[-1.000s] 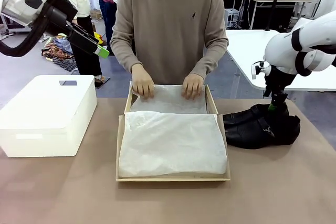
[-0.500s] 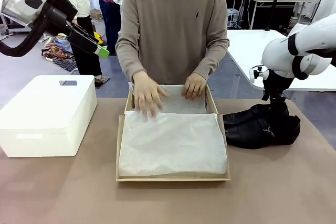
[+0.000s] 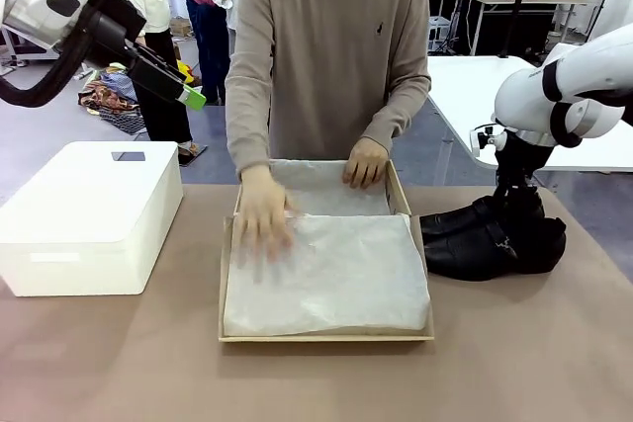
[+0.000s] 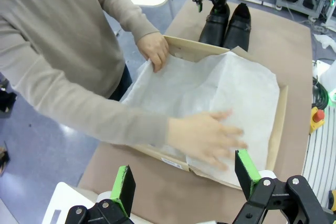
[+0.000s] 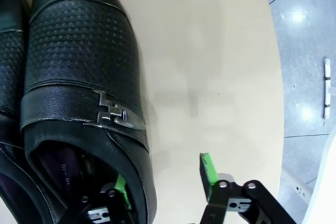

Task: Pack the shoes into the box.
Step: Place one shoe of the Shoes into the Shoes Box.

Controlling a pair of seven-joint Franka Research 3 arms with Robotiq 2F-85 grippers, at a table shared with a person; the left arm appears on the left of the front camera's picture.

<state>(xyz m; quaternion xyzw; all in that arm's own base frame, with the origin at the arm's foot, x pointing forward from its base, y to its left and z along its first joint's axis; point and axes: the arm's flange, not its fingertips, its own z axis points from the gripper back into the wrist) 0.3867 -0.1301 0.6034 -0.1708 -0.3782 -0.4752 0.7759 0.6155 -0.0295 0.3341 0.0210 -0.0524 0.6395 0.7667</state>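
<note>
**Operator:** What does the front view give me?

**Spotter:** Your plain brown cardboard box (image 3: 326,337) lies open in the middle of the bench (image 3: 119,373), lined with white tissue paper (image 3: 346,274). A person stands behind the box. One hand (image 3: 262,222) is pressed flat on the tissue and the other hand (image 3: 364,163) rests at the box's far edge. The pair of glossy black leather shoes (image 3: 490,239) sits on the bench just right of the box, toes towards it. Your right pincer (image 3: 516,207) is down at the shoes' heel end; from here I cannot tell its grip. Your left pincer (image 3: 190,96) is raised high, up and left of the box, above a white plastic bin (image 3: 89,214).

**Operator:** And the left wrist view?

**Spotter:** Your left pincer (image 4: 185,176) is released, with its green pads spread wide and nothing between them. The box (image 4: 281,114) is below it.

**Operator:** The right wrist view?

**Spotter:** You've got one green pad (image 5: 122,190) inside the opening of the shoe that shows a small metal buckle (image 5: 116,114). The other pad is outside that shoe's side wall, with a gap to the leather. The jaws straddle the wall, apart and not clamped.
</note>
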